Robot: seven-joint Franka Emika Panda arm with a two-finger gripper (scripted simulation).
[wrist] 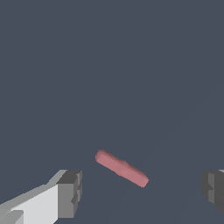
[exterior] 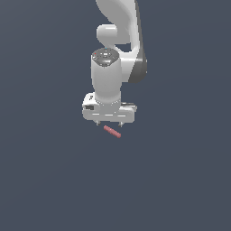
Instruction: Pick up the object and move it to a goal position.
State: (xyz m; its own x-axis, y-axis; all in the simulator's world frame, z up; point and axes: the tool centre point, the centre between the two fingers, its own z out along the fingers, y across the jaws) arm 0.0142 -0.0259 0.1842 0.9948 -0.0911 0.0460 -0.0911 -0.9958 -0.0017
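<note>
The white gripper (exterior: pixel 108 122) hangs over the dark floor (exterior: pixel 45 180) with its two fingers (wrist: pixel 70 192) spread wide apart, holding nothing. The little red-pink stick (exterior: pixel 112 131) lies slanted on the floor just below it, toward about five o'clock, between the fingers.

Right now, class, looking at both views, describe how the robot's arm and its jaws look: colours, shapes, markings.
The arm is glossy white with rounded links and a dark grey joint band. A grey ringed cap tops the wrist cylinder. The gripper is a white boxy bar with small dark slots; its jaws end in blocky grey pads. No cables show.
</note>
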